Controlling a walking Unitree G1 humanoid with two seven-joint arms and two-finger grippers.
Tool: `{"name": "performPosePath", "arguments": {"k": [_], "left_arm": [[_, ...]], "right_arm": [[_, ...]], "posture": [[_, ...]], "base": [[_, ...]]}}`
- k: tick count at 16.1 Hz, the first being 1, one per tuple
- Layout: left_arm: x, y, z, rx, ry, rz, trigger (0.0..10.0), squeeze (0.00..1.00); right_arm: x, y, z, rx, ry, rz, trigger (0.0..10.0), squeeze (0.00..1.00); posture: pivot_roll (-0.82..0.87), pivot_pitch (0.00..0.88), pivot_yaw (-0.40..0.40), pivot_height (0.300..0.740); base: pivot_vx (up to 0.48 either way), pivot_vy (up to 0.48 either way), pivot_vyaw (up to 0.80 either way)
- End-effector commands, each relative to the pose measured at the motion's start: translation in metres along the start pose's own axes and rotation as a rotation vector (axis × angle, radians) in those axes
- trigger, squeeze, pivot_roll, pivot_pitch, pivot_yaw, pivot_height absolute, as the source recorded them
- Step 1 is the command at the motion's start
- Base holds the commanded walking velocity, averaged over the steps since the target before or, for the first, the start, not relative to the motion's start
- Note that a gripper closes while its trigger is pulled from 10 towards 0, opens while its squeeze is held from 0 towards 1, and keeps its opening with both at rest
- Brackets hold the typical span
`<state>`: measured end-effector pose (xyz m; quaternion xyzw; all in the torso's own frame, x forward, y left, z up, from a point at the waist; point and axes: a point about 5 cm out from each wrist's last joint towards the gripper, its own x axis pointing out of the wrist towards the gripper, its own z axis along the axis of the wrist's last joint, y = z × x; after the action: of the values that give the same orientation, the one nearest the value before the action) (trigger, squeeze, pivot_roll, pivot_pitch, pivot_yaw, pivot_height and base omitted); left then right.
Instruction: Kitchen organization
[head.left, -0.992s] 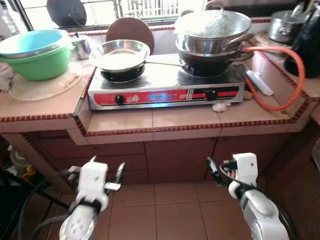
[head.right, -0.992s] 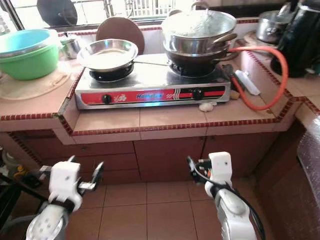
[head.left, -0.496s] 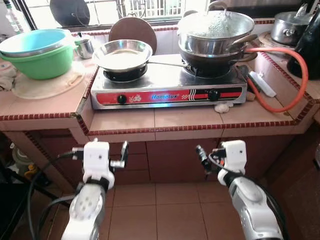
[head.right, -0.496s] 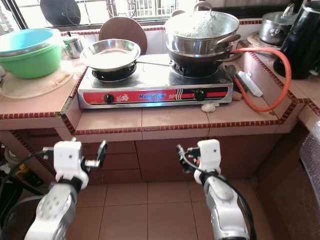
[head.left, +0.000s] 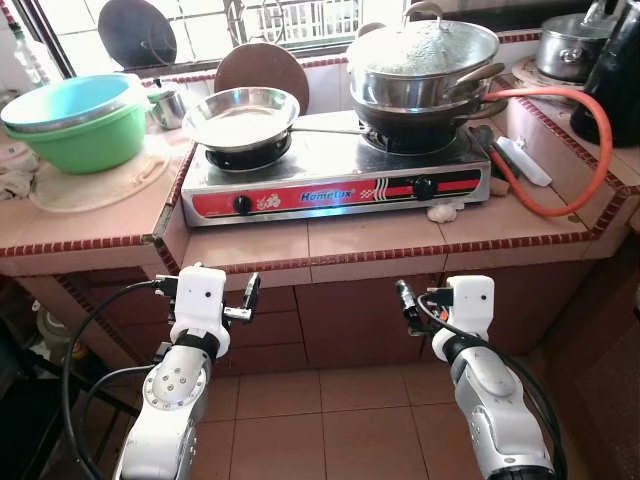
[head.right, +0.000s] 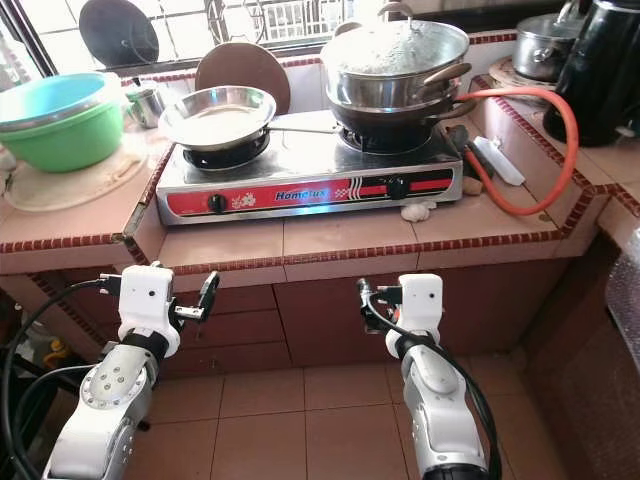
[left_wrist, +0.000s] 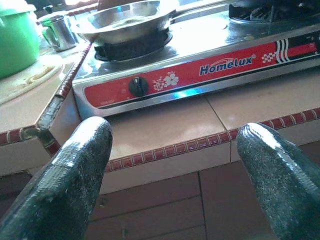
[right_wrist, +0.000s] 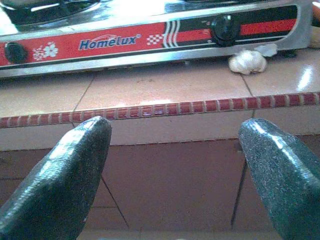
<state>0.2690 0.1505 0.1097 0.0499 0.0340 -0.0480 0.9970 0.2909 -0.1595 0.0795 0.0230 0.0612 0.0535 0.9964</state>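
A red-and-silver gas stove (head.left: 335, 175) stands on the tiled counter (head.left: 370, 235). On its left burner rests a shallow steel pan (head.left: 240, 115); on the right burner are stacked pots under a lid (head.left: 420, 60). A garlic bulb (head.left: 441, 211) lies before the stove. My left gripper (left_wrist: 170, 165) is open and empty, held below the counter's front edge, facing the left knob (left_wrist: 138, 86). My right gripper (right_wrist: 175, 165) is also open and empty, level with the counter's edge, facing the right knob (right_wrist: 222, 23) and the garlic (right_wrist: 247, 61).
A green basin holding a blue bowl (head.left: 75, 120) sits at the left on a pale mat. A steel mug (head.left: 165, 100) and a round board (head.left: 262, 68) stand behind the pan. An orange hose (head.left: 570, 170) loops to the right, near a black vessel (head.left: 625, 80) and a pot (head.left: 570, 45).
Both arms have risen a little, still just under the counter's front edge. The camera has tilted up slightly. Both grippers stay open and empty.
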Motion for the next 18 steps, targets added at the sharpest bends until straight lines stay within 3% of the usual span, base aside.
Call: {"name": "performPosePath", "arguments": {"k": [1, 7, 9, 12, 18], "left_arm": [[0.001, 0.005, -0.004, -0.005, 0.019, 0.018, 10.0, 0.0], [-0.008, 0.012, -0.009, -0.102, 0.006, 0.084, 10.0, 0.0], [-0.01, 0.013, -0.014, -0.042, 0.029, 0.106, 10.0, 0.0], [-0.01, 0.009, -0.015, -0.073, 0.023, 0.092, 10.0, 0.0], [-0.008, 0.009, -0.018, -0.1, 0.027, 0.098, 10.0, 0.0]], "right_arm": [[0.0, 0.003, -0.001, 0.008, -0.002, 0.005, 10.0, 0.0], [0.003, 0.006, 0.007, -0.02, -0.008, 0.067, 10.0, 0.0], [0.002, 0.007, 0.005, -0.043, -0.001, 0.092, 10.0, 0.0], [0.0, 0.011, 0.002, -0.014, 0.011, 0.113, 10.0, 0.0], [0.0, 0.008, 0.008, -0.043, -0.012, 0.11, 10.0, 0.0]], "posture": [[-0.11, 0.0, 0.109, 0.74], [-0.1, 0.0, 0.071, 0.74], [-0.09, 0.0, 0.064, 0.74], [-0.08, 0.0, 0.057, 0.74], [-0.09, 0.0, 0.053, 0.74]], "base": [[0.0, 0.0, 0.0], [0.0, 0.0, 0.0], [0.0, 0.0, 0.0], [0.0, 0.0, 0.0], [0.0, 0.0, 0.0]]}}
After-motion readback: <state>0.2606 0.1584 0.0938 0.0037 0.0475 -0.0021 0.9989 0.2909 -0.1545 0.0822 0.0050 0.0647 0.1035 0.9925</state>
